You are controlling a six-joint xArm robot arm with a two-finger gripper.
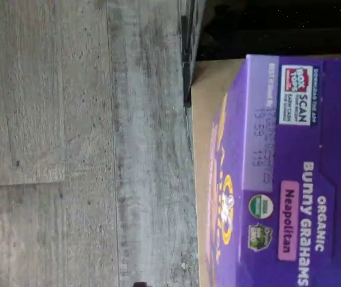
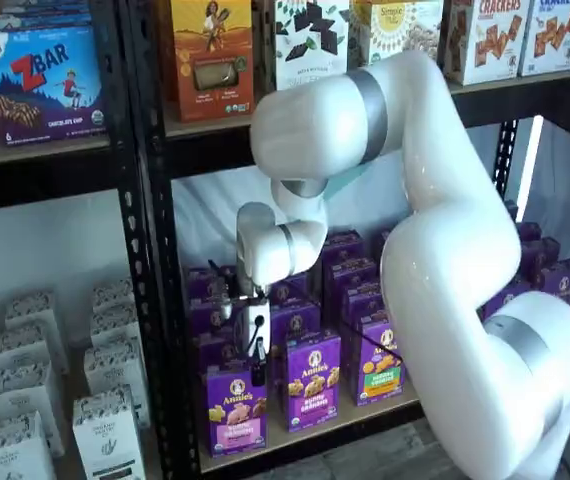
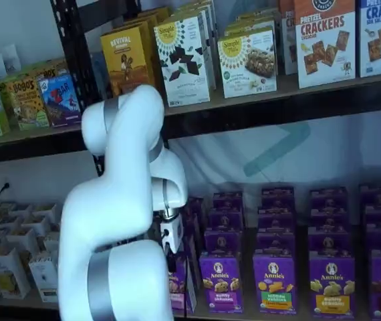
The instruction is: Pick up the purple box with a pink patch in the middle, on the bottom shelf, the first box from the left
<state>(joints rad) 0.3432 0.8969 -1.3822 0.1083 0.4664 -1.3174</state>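
Note:
The purple box (image 2: 236, 410) with a pink patch stands at the left end of the front row on the bottom shelf (image 2: 365, 412). In a shelf view the arm half hides the purple box (image 3: 179, 286). My gripper (image 2: 258, 372) hangs just over its top, apart from it, holding nothing. Only one black finger (image 2: 258, 362) shows, side-on, on the gripper (image 3: 170, 259); the jaws stand open. The wrist view looks down on the purple box (image 1: 284, 179), with its pink "Neapolitan" label, and the tan bottom shelf (image 1: 203, 113) edge beside it.
More purple Annie's boxes (image 2: 312, 380) fill the row to the right and the rows behind. A black upright (image 2: 155, 300) stands left of the box, with white boxes (image 2: 105, 430) beyond it. Orange and white boxes (image 3: 184, 60) sit on the shelf above. Grey floor (image 1: 87, 149) lies below.

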